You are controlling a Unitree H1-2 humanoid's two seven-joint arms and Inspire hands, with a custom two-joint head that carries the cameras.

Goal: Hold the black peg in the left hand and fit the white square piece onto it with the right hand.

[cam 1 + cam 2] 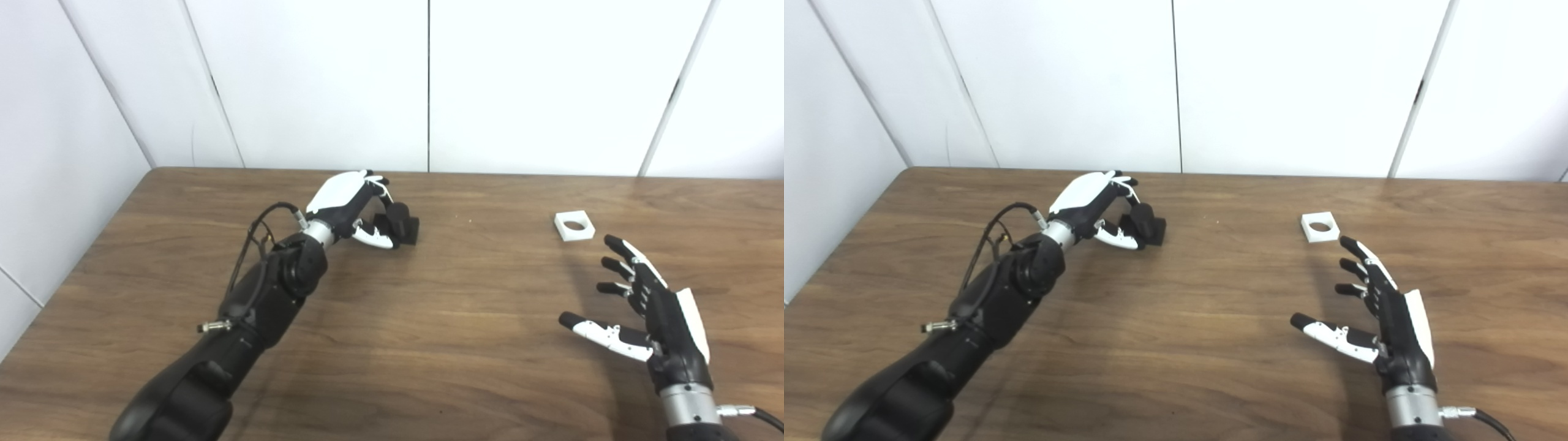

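Note:
The black peg stands on its square base on the wooden table, left of centre. My left hand is curled around the peg, with the thumb in front and the fingers behind; the peg's base rests on the table. The white square piece with a round hole lies flat on the table at the right, also in the right eye view. My right hand is open and empty, with its fingers spread, hovering a little nearer than the white piece and apart from it.
White wall panels close off the table's far edge and left side. A cable loops off the left forearm.

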